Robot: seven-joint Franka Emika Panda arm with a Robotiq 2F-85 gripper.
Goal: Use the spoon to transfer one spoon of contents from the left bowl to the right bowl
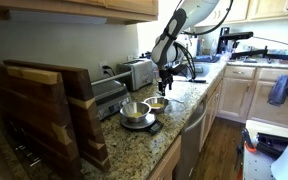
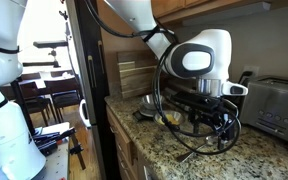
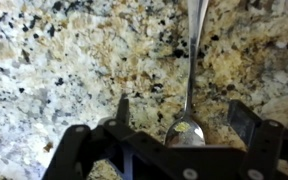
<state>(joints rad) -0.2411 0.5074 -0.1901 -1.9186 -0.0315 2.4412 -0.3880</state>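
The spoon (image 3: 191,70) lies flat on the speckled granite counter in the wrist view, handle pointing to the top of the frame. Its scoop holds a small yellow bit and lies between my gripper's (image 3: 184,112) two fingers, which stand wide apart and do not touch it. In both exterior views the gripper (image 1: 167,82) (image 2: 219,125) hangs low over the counter near the bowls. The left bowl (image 1: 134,111) (image 2: 147,102) is the larger shiny steel one. The right bowl (image 1: 156,103) (image 2: 172,118) is smaller, with a yellowish inside, and stands beside it.
A steel toaster (image 1: 136,72) (image 2: 279,108) stands at the wall behind the bowls. Wooden cutting boards (image 1: 44,115) lean at the counter's near end. The counter edge (image 1: 189,115) runs alongside the bowls. Dark cables (image 2: 189,135) loop around the gripper.
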